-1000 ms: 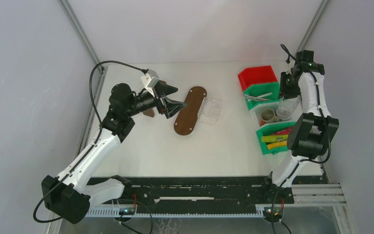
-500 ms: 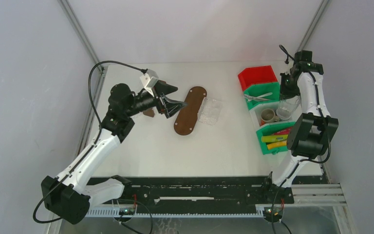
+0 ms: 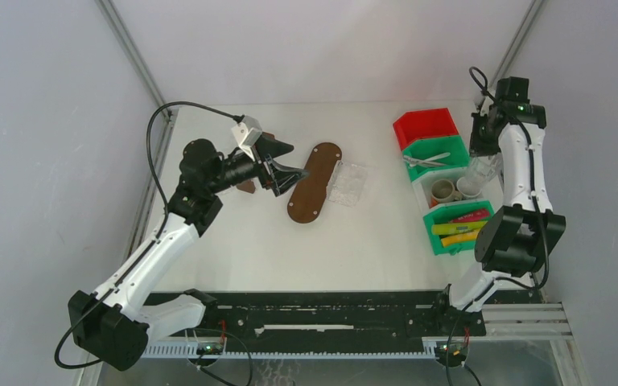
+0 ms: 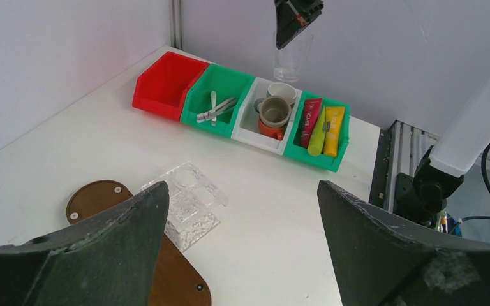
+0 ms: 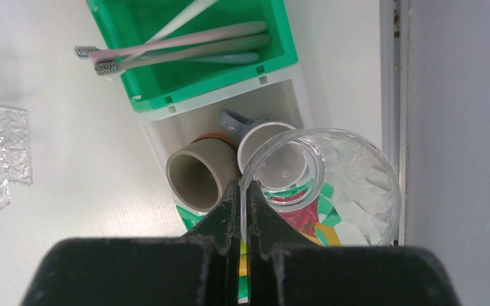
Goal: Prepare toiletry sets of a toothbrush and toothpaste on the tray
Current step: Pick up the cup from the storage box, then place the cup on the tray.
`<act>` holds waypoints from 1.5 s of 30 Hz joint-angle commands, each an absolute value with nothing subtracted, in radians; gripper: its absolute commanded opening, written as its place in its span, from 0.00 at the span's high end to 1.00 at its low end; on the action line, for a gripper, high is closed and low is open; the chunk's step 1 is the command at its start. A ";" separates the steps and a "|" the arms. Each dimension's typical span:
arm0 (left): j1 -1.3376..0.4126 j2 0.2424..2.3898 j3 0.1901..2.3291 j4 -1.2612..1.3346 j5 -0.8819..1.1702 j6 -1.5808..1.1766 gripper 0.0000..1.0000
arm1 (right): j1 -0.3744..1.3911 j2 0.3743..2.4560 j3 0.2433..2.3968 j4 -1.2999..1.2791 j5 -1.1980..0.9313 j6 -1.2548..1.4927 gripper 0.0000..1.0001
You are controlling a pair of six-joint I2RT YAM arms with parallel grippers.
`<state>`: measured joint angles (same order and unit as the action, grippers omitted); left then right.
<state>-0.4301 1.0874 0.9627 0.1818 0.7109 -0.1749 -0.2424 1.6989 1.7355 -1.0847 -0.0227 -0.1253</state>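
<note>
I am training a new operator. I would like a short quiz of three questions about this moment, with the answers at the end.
1. True or false: the right pincer is shut on the rim of the clear cup.
2. Where do the toothbrushes lie? A: the red bin. B: a green bin. C: the white bin.
3. Fill the gap: the left pincer is ____ and holds nothing.

Key: 1 true; 2 B; 3 open.
</note>
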 commanded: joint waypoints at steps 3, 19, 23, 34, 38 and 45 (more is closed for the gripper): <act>-0.434 1.061 0.949 0.222 0.709 -0.156 0.10 | -0.233 1.562 1.773 -0.999 -0.005 -0.112 1.00; -0.394 1.067 0.970 0.146 0.643 -0.142 0.09 | 0.277 1.167 1.298 -0.379 -0.126 -0.152 1.00; -0.361 1.073 0.957 0.154 0.626 -0.151 0.09 | 0.377 1.242 1.274 -0.230 -0.150 -0.172 1.00; -0.284 1.081 0.909 0.224 0.654 -0.204 0.09 | 0.514 1.717 1.616 -0.218 -0.097 -0.252 1.00; -0.254 1.091 0.900 0.242 0.666 -0.221 0.09 | 0.515 1.850 1.735 -0.261 -0.117 -0.261 1.00; -0.213 1.111 0.883 0.286 0.688 -0.256 0.10 | 0.514 1.994 1.836 -0.328 -0.185 -0.249 1.00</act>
<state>-0.2314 1.1080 0.9089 0.2100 0.6594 -0.2192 0.5140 1.9583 1.7535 -0.3210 -0.1471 -0.2352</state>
